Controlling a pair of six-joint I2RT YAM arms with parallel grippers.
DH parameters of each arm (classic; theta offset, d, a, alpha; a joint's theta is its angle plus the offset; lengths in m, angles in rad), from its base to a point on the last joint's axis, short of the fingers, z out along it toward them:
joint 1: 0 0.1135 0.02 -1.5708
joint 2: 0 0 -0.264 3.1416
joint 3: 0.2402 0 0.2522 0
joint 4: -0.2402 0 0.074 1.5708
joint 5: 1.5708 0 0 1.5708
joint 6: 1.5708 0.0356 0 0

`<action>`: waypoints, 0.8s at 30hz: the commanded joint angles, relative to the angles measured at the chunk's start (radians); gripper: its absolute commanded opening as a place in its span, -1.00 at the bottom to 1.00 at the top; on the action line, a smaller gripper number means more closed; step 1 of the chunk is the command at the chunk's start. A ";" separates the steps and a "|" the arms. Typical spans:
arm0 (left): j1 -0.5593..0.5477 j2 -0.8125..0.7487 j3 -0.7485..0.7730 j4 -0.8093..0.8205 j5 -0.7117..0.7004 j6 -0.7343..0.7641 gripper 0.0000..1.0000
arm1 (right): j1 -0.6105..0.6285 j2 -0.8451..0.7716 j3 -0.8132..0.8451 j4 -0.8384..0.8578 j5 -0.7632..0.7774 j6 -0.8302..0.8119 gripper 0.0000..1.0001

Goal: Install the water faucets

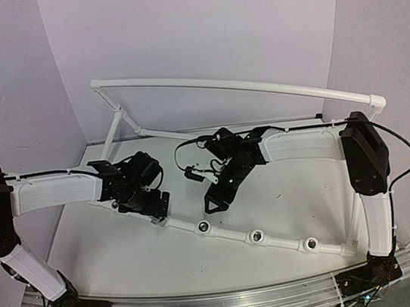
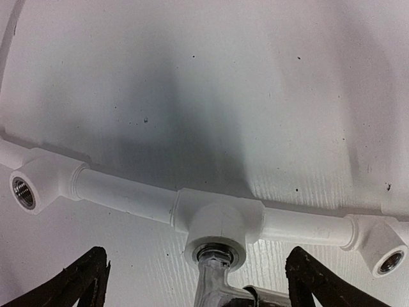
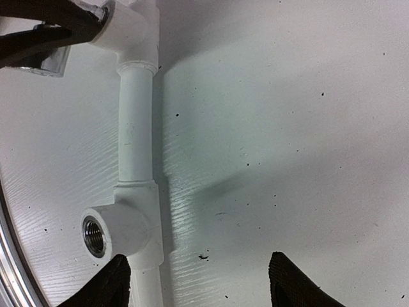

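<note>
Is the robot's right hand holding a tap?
No. The right gripper is open and empty, and only the white pipe and the table show in its gap.

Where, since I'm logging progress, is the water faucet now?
Left wrist view, bottom centre: the water faucet sits stem-first in the middle tee socket, flanked by the left gripper.

One water faucet (image 2: pixel 214 284), one white pipe frame (image 1: pixel 241 83), three bare sockets (image 1: pixel 256 235) in the top view, two robot arms (image 1: pixel 54 191)
</note>
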 commanded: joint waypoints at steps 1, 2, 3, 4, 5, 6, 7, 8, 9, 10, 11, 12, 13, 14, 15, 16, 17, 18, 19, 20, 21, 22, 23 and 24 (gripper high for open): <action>-0.017 -0.037 -0.004 -0.026 -0.024 -0.027 0.98 | -0.001 -0.056 -0.005 0.001 0.005 0.003 0.43; -0.019 -0.041 -0.012 -0.024 -0.017 -0.031 0.99 | -0.001 -0.056 -0.005 0.001 0.005 0.003 0.43; -0.020 -0.045 -0.019 -0.021 -0.009 -0.037 0.99 | 0.000 -0.055 -0.005 0.001 0.006 0.003 0.43; -0.021 -0.051 -0.027 -0.017 0.001 -0.041 0.99 | -0.001 -0.055 -0.005 0.001 0.006 0.003 0.43; -0.022 -0.058 -0.037 -0.011 0.011 -0.045 0.99 | -0.001 -0.055 -0.005 0.001 0.006 0.003 0.43; -0.022 -0.064 -0.048 -0.007 0.020 -0.050 0.99 | -0.001 -0.055 -0.005 0.001 0.006 0.004 0.43; -0.022 -0.073 -0.056 -0.006 0.027 -0.055 0.99 | 0.000 -0.056 -0.006 0.001 0.006 0.004 0.43; -0.022 -0.081 -0.065 -0.007 0.032 -0.060 0.99 | 0.000 -0.056 -0.006 0.001 0.007 0.004 0.43; -0.022 -0.091 -0.075 -0.010 0.036 -0.066 0.99 | 0.000 -0.057 -0.007 0.001 0.007 0.004 0.43; -0.022 -0.100 -0.084 -0.014 0.039 -0.071 0.99 | 0.000 -0.058 -0.008 0.001 0.007 0.004 0.43; -0.022 -0.109 -0.094 -0.018 0.042 -0.076 0.99 | -0.001 -0.060 -0.009 0.001 0.007 0.004 0.43; -0.023 -0.119 -0.105 -0.019 0.042 -0.080 0.99 | -0.001 -0.060 -0.009 0.001 0.007 0.004 0.43; -0.022 -0.129 -0.116 -0.022 0.042 -0.086 0.99 | -0.001 -0.060 -0.010 0.001 0.006 0.005 0.43; -0.022 -0.138 -0.124 -0.024 0.043 -0.091 0.99 | 0.000 -0.060 -0.010 0.001 0.006 0.006 0.43; -0.022 -0.146 -0.132 -0.026 0.044 -0.095 0.99 | 0.000 -0.060 -0.009 0.001 0.006 0.007 0.43; -0.022 -0.153 -0.138 -0.029 0.043 -0.098 0.99 | -0.001 -0.060 -0.009 0.001 0.006 0.007 0.43; -0.022 -0.159 -0.144 -0.034 0.042 -0.103 0.99 | -0.001 -0.060 -0.009 0.001 0.006 0.008 0.43; -0.022 -0.165 -0.149 -0.038 0.040 -0.105 0.99 | -0.001 -0.060 -0.009 0.000 0.007 0.009 0.43; -0.022 -0.171 -0.155 -0.041 0.036 -0.107 0.99 | 0.000 -0.061 -0.008 0.000 0.007 0.009 0.43; -0.022 -0.174 -0.160 -0.046 0.030 -0.111 0.99 | -0.001 -0.061 -0.008 0.000 0.008 0.009 0.43; -0.022 -0.177 -0.165 -0.052 0.025 -0.114 0.99 | -0.001 -0.061 -0.007 0.000 0.009 0.010 0.43; -0.022 -0.177 -0.169 -0.058 0.022 -0.119 0.99 | -0.001 -0.063 -0.006 0.000 0.008 0.010 0.43; -0.022 -0.175 -0.171 -0.063 0.018 -0.122 0.99 | -0.001 -0.063 -0.006 -0.001 0.009 0.010 0.43; -0.022 -0.173 -0.173 -0.069 0.016 -0.124 0.99 | -0.001 -0.063 -0.007 -0.001 0.009 0.010 0.44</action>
